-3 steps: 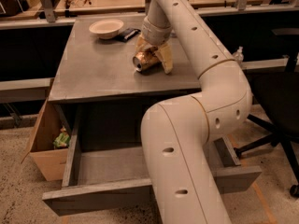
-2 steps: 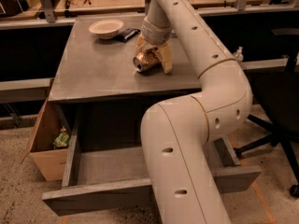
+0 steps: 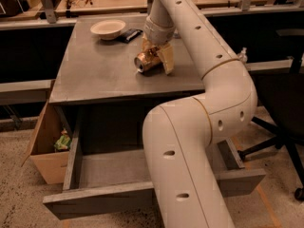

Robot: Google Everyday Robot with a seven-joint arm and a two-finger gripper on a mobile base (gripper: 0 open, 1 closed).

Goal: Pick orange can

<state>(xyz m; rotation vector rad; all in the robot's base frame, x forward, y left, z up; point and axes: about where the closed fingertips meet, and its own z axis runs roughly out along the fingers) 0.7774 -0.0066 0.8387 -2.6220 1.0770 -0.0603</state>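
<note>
A pale, jointed robot arm (image 3: 209,89) reaches from the lower foreground up and over a grey metal desk (image 3: 95,72). Its gripper (image 3: 156,61) sits low at the back middle of the desk top. The tan jaws are part open around the orange can (image 3: 145,62), one on each side of it. The can lies on its side on the desk, with its silver round end facing the front left. Behind it and to the left, a shallow cream bowl (image 3: 108,29) stands near the desk's back edge, with a dark packet (image 3: 129,34) just beside it. Below the desk top, a wide drawer (image 3: 95,201) hangs open. A cardboard box (image 3: 45,148) stands on the floor to the left.
</note>
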